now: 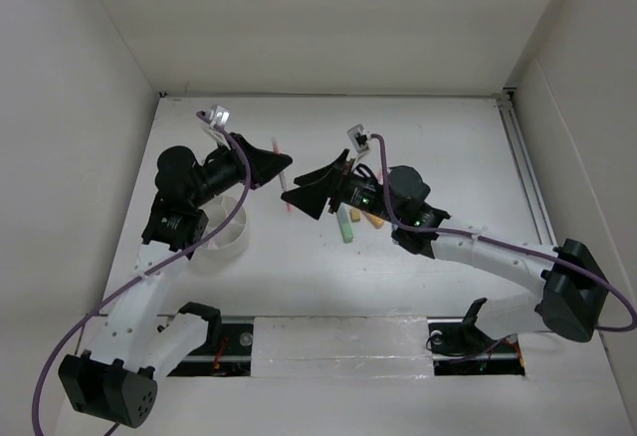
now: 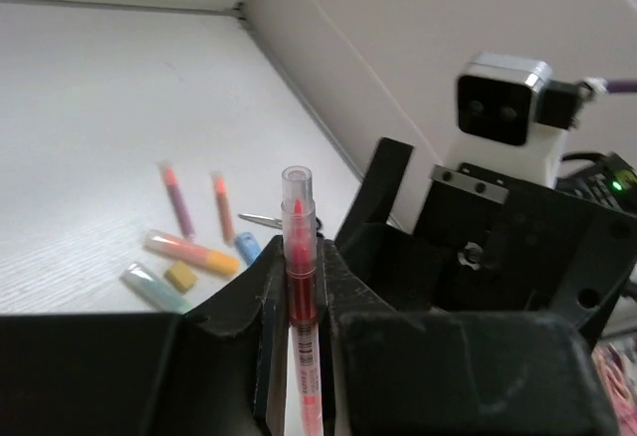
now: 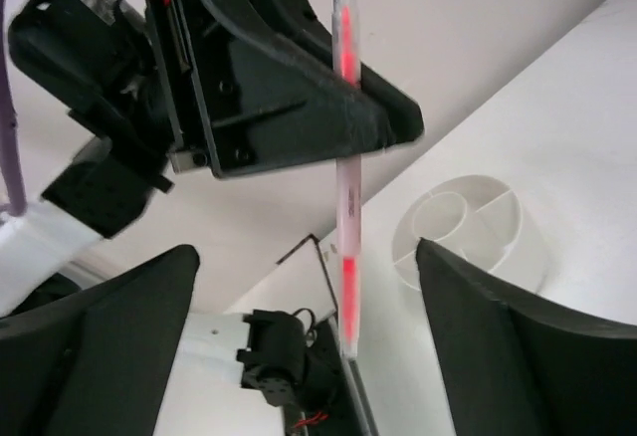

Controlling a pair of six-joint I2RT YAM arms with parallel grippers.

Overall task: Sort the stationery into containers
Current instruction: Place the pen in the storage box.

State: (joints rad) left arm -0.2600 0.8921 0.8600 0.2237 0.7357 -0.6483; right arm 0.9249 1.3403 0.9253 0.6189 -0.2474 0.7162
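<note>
My left gripper (image 1: 271,163) is shut on a thin red pen (image 1: 287,189) and holds it upright above the table; the pen shows clamped between its fingers in the left wrist view (image 2: 299,277). My right gripper (image 1: 305,190) is open, its fingers spread wide on either side of the pen's lower end (image 3: 346,257) without touching it. The round white tub (image 1: 225,229) with wedge compartments stands below the left arm and also shows in the right wrist view (image 3: 468,229). On the table lie two thin pens (image 2: 177,197), an orange marker (image 2: 194,252), a green marker (image 2: 154,287), a blue marker (image 2: 247,247), a yellow block (image 2: 181,275) and scissors (image 2: 261,220).
White walls enclose the table on the left, back and right. The loose stationery lies under the right arm's wrist (image 1: 350,222). A rail (image 1: 526,172) runs along the right side.
</note>
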